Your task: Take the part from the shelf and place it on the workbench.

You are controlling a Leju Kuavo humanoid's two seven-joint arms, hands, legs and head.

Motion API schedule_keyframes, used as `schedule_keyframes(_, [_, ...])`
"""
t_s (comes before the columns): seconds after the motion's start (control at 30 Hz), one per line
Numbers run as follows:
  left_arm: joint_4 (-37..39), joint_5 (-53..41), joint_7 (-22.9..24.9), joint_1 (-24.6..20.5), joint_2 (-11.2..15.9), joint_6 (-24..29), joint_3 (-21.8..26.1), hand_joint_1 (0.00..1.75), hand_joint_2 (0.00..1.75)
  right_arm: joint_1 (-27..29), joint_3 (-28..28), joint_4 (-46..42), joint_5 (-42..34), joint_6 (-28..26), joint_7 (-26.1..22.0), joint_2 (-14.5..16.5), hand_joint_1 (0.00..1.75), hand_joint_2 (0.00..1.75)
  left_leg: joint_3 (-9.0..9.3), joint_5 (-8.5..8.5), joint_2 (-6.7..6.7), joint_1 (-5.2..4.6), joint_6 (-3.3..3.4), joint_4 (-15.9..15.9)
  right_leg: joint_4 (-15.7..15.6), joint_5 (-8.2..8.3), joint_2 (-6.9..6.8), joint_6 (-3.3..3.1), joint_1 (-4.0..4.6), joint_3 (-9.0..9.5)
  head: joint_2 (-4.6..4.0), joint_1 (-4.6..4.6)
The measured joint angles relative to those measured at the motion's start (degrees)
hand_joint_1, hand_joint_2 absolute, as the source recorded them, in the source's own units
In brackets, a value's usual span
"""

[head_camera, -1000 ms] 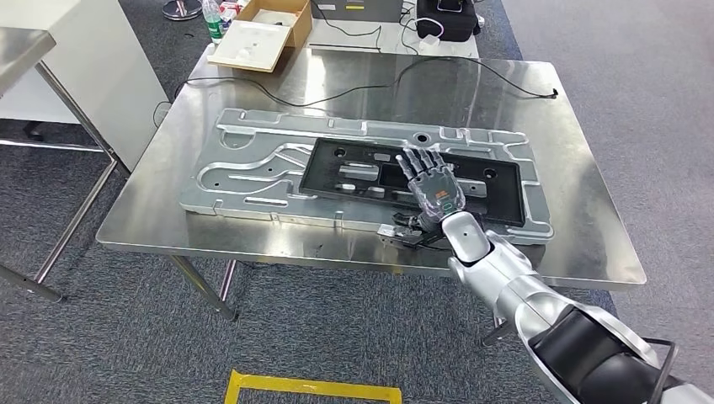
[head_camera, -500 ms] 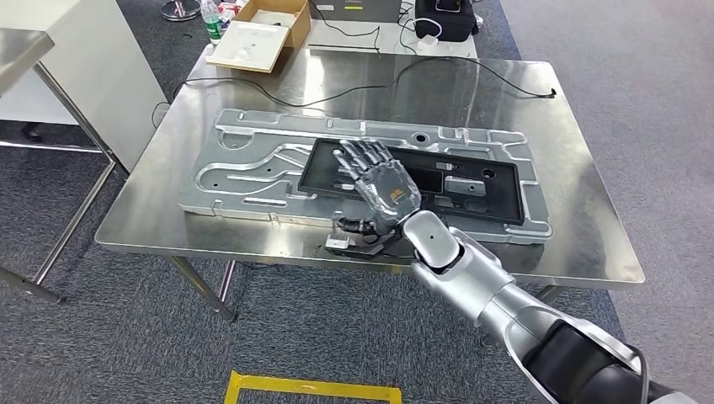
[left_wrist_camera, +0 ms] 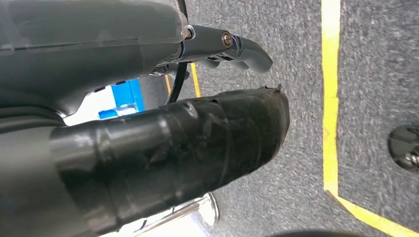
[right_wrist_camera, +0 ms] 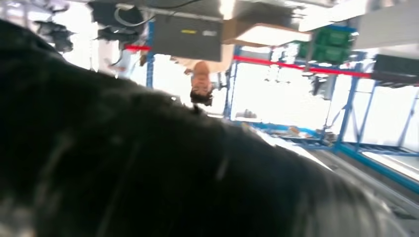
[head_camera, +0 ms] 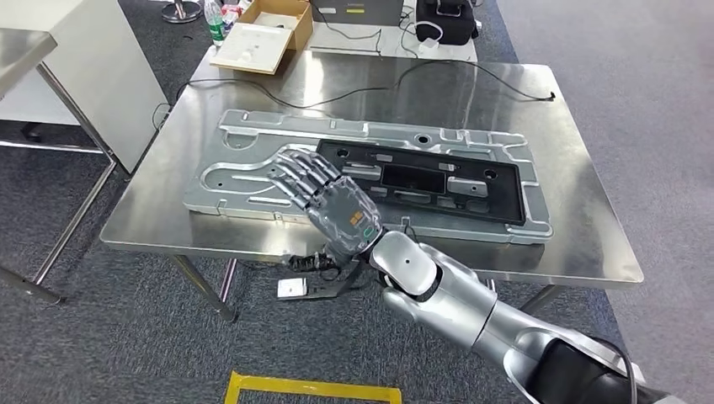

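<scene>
Looking down through the head view, I see the steel table (head_camera: 581, 244) standing on grey carpet, and on it the big silver stamped panel (head_camera: 253, 160) lying flat, spanning most of the tabletop. On the right half of that panel rests the black part (head_camera: 421, 178), a long frame with cutouts, flat and touching the metal beneath it. My right arm (head_camera: 471, 303) reaches in from the lower right, and my right hand (head_camera: 324, 198) sits over the near left portion of the panel, just left of the black part and apart from it; its fingers (head_camera: 295, 172) are spread and extended, gripping nothing. At the table's far edge I see a cardboard box (head_camera: 265, 29) with a white insert, and a black cable (head_camera: 471, 71) trailing across the far surface. My left hand (left_wrist_camera: 148, 148) shows blurred and close above carpet with yellow floor tape (left_wrist_camera: 330, 98); I cannot tell how its fingers are set.
</scene>
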Motion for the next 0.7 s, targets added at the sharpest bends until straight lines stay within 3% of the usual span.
schedule_keyframes(0.07, [0.0, 0.01, 0.25, 0.07, -0.01, 0.23, 0.05, 0.0, 0.0, 1.33, 1.32, -1.31, -0.89, 0.1, -0.34, -0.01, 0.0, 0.0, -0.19, 0.2, 0.24, 0.08, 0.18, -0.02, 6.96, -3.88, -0.16, 0.48, -0.4, -2.8, 0.0, -0.01])
schedule_keyframes(0.1, [0.0, 0.01, 0.39, 0.11, -0.01, 0.36, 0.08, 0.0, 0.0, 2.41, 2.1, -1.88, -1.15, 0.01, -0.36, -0.01, 0.0, 0.0, -0.34, 0.19, 0.28, 0.1, 0.17, 0.1, 10.39, -5.16, -0.22, 0.68, -0.64, -4.15, 0.0, -0.01])
schedule_keyframes(0.13, [0.0, 0.0, 0.53, 0.14, -0.01, 0.51, 0.1, 0.0, 0.0, 3.63, 2.81, -2.33, -1.27, -0.15, -0.3, -0.01, 0.0, 0.0, -0.49, 0.16, 0.28, 0.14, 0.13, 0.29, 12.32, -5.43, -0.3, 0.86, -0.86, -4.81, 0.0, -0.02])
schedule_keyframes(0.17, [0.0, -0.04, 0.67, 0.14, -0.01, 0.69, 0.11, 0.0, 0.0, 4.8, 3.52, -2.69, -1.26, -0.46, -0.13, 0.0, 0.0, 0.0, -0.64, 0.1, 0.25, 0.19, 0.04, 0.52, 12.08, -4.6, -0.39, 1.0, -1.08, -4.45, 0.0, -0.01])
schedule_keyframes(0.2, [0.0, -0.13, 0.81, 0.13, -0.01, 0.94, 0.11, 0.0, 0.0, 5.81, 4.1, -2.9, -1.17, -0.84, 0.11, 0.01, 0.0, 0.0, -0.76, -0.02, 0.22, 0.25, -0.13, 0.8, 9.66, -2.97, -0.49, 1.09, -1.28, -3.03, 0.0, -0.01])
schedule_keyframes(0.27, [0.0, -0.48, 1.09, 0.11, -0.01, 1.6, 0.1, 0.0, 0.0, 7.77, 5.1, -2.95, -1.0, -2.24, 0.8, 0.07, 0.0, 0.0, -1.04, -0.38, 0.16, 0.28, -0.72, 1.42, 2.54, -0.49, -0.67, 1.0, -1.41, 0.93, 0.0, -0.01])
schedule_keyframes(0.33, [0.0, -0.8, 1.28, 0.11, -0.01, 2.43, 0.09, 0.0, 0.0, 10.34, 5.8, -2.46, -1.27, -4.12, 1.3, 0.26, 0.0, 0.0, -1.27, -0.59, 0.09, 0.21, -1.5, 1.8, -1.1, -0.15, -0.72, 0.4, -1.08, 2.85, 0.0, -0.01])
schedule_keyframes(0.43, [0.0, -0.97, 1.37, 0.15, -0.01, 3.54, 0.08, 0.0, 0.0, 14.5, 6.22, -0.63, -1.87, -6.65, 1.49, 0.77, 0.0, 0.0, -1.5, -0.75, 0.05, 0.28, -2.62, 2.05, -1.66, -0.09, -0.7, -0.87, -0.88, 2.74, 0.0, -0.03])
schedule_keyframes(0.47, [0.0, -1.04, 1.37, 0.16, -0.01, 3.81, 0.08, 0.0, 0.0, 15.61, 6.28, 0.0, -1.96, -7.24, 1.49, 0.92, 0.0, 0.0, -1.82, -1.59, 0.08, 0.36, -2.92, 2.79, -1.81, 0.16, -0.74, -1.32, -0.95, 2.6, 0.0, -0.04])
schedule_keyframes(0.53, [0.0, -1.24, 1.39, 0.15, -0.02, 4.27, 0.07, 0.0, 0.0, 17.56, 6.26, 1.0, -2.14, -7.96, 1.59, 1.18, 0.0, 0.0, -3.52, -5.42, 0.13, 0.51, -3.33, 7.26, -2.1, 0.74, -0.86, -2.21, -1.01, 2.11, 0.0, -0.04])
schedule_keyframes(0.6, [0.0, -1.48, 1.46, 0.15, -0.02, 4.78, 0.07, 0.0, 0.0, 20.04, 5.7, 2.21, -2.52, -8.29, 1.94, 1.58, 0.0, 0.0, -6.05, -9.71, 0.14, 0.53, -3.56, 14.32, -2.08, 1.29, -1.0, -2.68, -0.72, 1.26, 0.0, -0.04])
schedule_keyframes(0.63, [0.0, -1.62, 1.53, 0.17, 0.01, 5.04, 0.07, 0.0, 0.0, 21.48, 5.16, 3.09, -2.65, -8.47, 2.12, 1.9, 0.0, 0.0, -6.6, -10.51, 0.14, 0.53, -3.59, 16.57, -2.04, 1.61, -1.09, -2.76, -0.57, 0.79, 0.0, -0.04])
schedule_keyframes(0.67, [0.0, -1.76, 1.62, 0.19, 0.05, 5.3, 0.05, 0.0, 0.0, 22.92, 4.47, 4.21, -2.73, -8.84, 2.27, 2.26, 0.0, 0.0, -6.23, -10.14, 0.14, 0.52, -3.53, 16.98, -1.97, 1.96, -1.16, -2.76, -0.43, 0.29, 0.0, -0.04])
schedule_keyframes(0.7, [0.0, -1.88, 1.73, 0.21, 0.12, 5.48, 0.04, 0.0, 0.0, 24.15, 3.67, 5.49, -2.71, -9.4, 2.33, 2.69, 0.0, 0.0, -4.79, -8.7, 0.14, 0.51, -3.38, 15.2, -1.88, 2.33, -1.17, -2.72, -0.34, -0.21, 0.0, -0.05])
